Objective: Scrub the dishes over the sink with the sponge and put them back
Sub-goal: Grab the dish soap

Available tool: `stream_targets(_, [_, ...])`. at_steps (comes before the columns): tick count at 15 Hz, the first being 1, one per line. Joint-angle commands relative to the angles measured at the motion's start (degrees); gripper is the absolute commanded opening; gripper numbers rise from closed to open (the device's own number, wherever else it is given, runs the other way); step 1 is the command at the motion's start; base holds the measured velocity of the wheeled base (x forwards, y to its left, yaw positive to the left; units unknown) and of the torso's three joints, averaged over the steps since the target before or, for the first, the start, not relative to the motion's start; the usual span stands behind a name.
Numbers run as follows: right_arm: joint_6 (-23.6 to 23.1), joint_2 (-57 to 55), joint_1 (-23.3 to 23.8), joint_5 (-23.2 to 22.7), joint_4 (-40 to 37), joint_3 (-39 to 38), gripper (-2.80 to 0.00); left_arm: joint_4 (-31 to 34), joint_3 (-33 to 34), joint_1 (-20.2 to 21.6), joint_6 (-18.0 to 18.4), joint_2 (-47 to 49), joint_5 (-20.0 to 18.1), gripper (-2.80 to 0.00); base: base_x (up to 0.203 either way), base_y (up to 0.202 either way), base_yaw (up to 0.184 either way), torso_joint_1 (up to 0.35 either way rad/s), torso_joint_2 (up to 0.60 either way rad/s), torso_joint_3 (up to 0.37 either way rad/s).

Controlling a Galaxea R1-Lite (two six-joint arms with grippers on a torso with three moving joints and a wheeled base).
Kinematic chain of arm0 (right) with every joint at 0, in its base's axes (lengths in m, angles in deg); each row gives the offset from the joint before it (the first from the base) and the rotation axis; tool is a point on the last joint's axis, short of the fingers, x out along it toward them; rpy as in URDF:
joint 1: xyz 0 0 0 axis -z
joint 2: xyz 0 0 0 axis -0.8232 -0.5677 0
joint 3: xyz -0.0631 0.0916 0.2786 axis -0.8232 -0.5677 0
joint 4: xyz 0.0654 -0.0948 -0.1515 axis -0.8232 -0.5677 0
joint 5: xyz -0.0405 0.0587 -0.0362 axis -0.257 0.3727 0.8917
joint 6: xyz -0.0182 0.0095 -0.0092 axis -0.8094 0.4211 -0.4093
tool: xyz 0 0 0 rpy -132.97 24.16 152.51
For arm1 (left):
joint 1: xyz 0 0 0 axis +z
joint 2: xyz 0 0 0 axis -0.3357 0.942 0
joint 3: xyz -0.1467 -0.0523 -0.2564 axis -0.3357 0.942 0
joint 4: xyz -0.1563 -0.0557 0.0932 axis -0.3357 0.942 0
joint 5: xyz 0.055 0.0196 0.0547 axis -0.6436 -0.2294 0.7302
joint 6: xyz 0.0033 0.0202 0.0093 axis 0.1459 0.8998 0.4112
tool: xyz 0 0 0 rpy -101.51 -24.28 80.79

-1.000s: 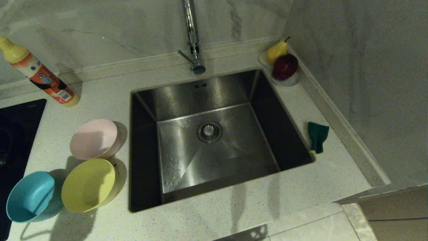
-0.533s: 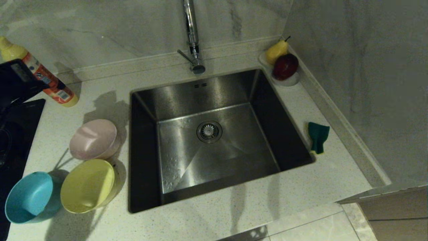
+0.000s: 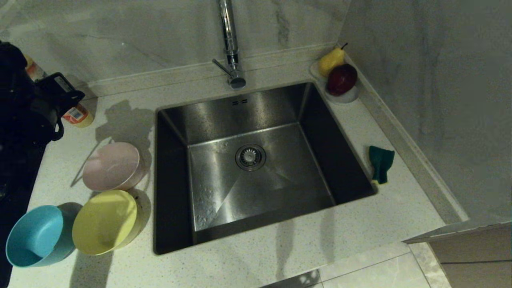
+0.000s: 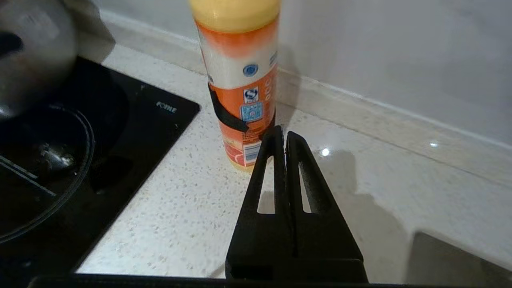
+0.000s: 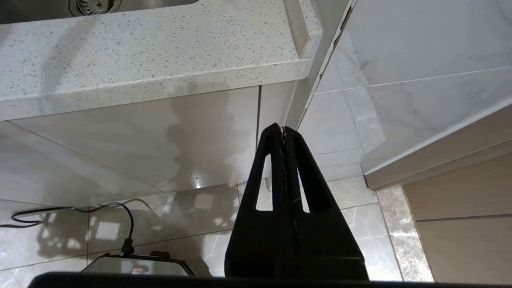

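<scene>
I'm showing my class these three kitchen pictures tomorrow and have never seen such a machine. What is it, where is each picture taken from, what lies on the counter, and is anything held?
It is a two-armed robot. One picture looks down from its head; the other two look along each wrist.

Beside the sink, on the robot's left, sit a pink bowl, a yellow bowl and a blue bowl. The sponge lies on the right, beyond it a white dish with fruit.

The left claw is shut and empty, near an orange bottle. The right claw, also shut and empty, hangs below the counter edge.
</scene>
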Motion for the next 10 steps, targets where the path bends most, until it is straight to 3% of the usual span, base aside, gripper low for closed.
stream_targets(1, [-0.02,-0.05,-0.01,-0.03,0.01,-0.01,-2.8,-0.21,-1.94,0.94,-0.2,3.71,0.4,-2.8,0.0,0.0,0.0,0.0,0.0,0.0])
stream_targets(2, [-0.02,0.04,-0.01,-0.03,0.01,-0.01,-2.8,-0.21,-3.02,1.51,-0.21,4.71,0.43,-2.8,0.0,0.0,0.0,0.0,0.0,0.0])
stream_targets(3, [-0.02,0.02,-0.01,-0.03,0.0,-0.01,-2.8,-0.2,-3.46,1.94,-0.29,5.38,0.37,0.0,0.0,0.0,0.0,0.0,0.0,0.0])
stream_targets(10, [-0.02,0.04,-0.01,-0.03,0.01,-0.01,-2.8,-1.55,-0.97,5.12,-3.41,6.98,-0.65,0.0,0.0,0.0,0.0,0.0,0.0,0.0])
